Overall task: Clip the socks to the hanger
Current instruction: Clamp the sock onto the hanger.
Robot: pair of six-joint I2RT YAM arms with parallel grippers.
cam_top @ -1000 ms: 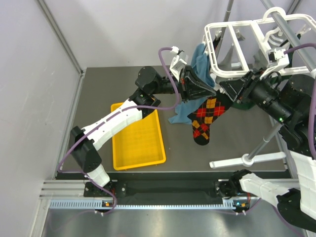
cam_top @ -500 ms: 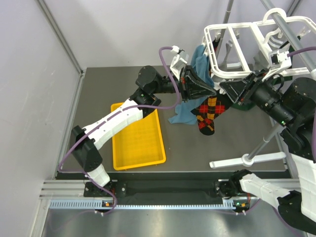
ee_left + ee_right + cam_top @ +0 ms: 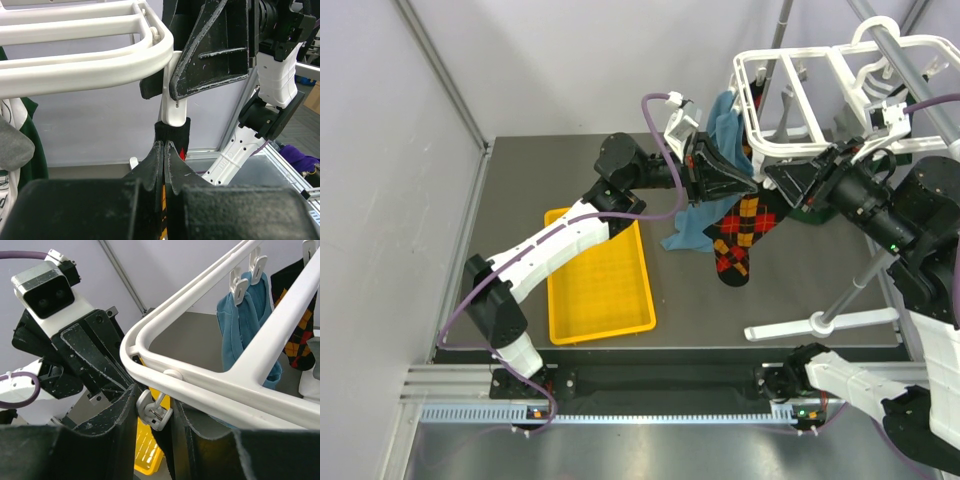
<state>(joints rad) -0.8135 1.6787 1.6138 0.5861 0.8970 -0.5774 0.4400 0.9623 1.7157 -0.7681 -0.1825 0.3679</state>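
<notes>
Grey counter (image 3: 520,180) with a yellow tray (image 3: 600,285) on its left; the hanger (image 3: 790,150) hangs above the far right side. The left end effector (image 3: 165,150) is pressed together on the argyle sock (image 3: 738,238), cuff lifted to the corner clip (image 3: 154,413) — toe dangling below the frame. The right end effector (image 3: 155,402) is clamped on that clip, presumably squeezing it so it gapes for the cuff. A blue sock (image 3: 245,322) hangs clipped already.

Pairs white plastic shells with black joint housings along the left arm (image 3: 560,245) and the right arm (image 3: 920,240). Trails a purple cable (image 3: 658,160) in loops beside each arm, past a grey-and-white camera box (image 3: 47,287) at the wrist. Ends in black, triangular, ribbed fingers (image 3: 215,55) with rough, white-scuffed faces.
</notes>
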